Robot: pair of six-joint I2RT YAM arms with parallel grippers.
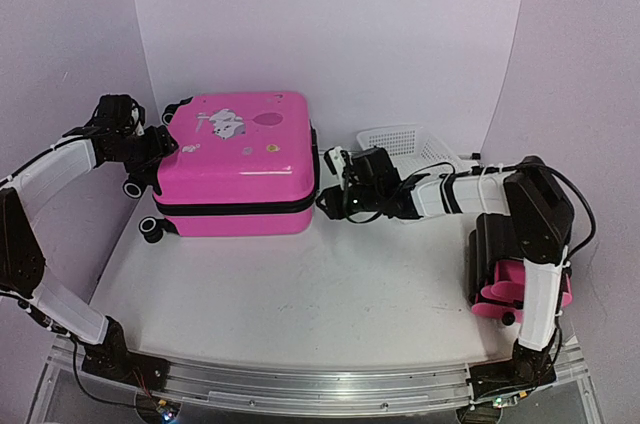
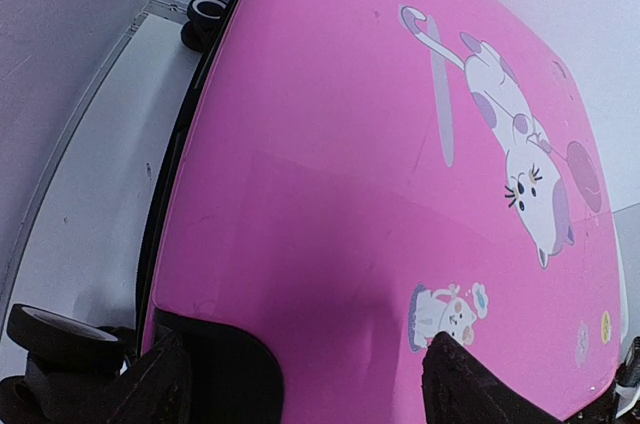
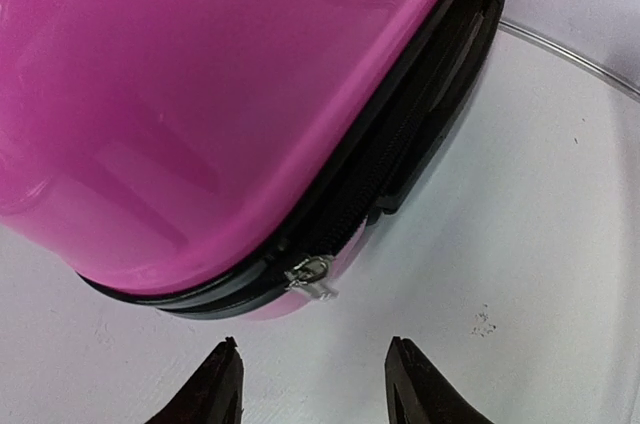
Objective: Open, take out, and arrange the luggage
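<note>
Right claw (image 3: 315, 364) first: low over the table (image 1: 330, 294), fingers parted about halfway, nothing between them. Dead ahead of the tips, just beyond the gap and not touched, hangs the little silver zipper pull (image 3: 312, 276). That's the relation that counts! The pull sits on the rounded corner of the luggage (image 1: 240, 159), and the black zipper band (image 3: 400, 144) runs off from it, ahead and to the claw's right, along the end of the case.

The pink case lies flat with its lid up and the zip looks closed, so I'd say opening is hardly under way. The next move, to my eye, is a short push forward, a pinch on the pull, then a drag following the line of the band. The right arm is plainly the nearer one for that.

Beyond the whole width of the lid, at the wheel (image 1: 150, 229) end, the left claw (image 1: 150, 144) stands spread wide at the case's corner. Whether it presses the shell I can't tell; it may be there to steady it.
</note>
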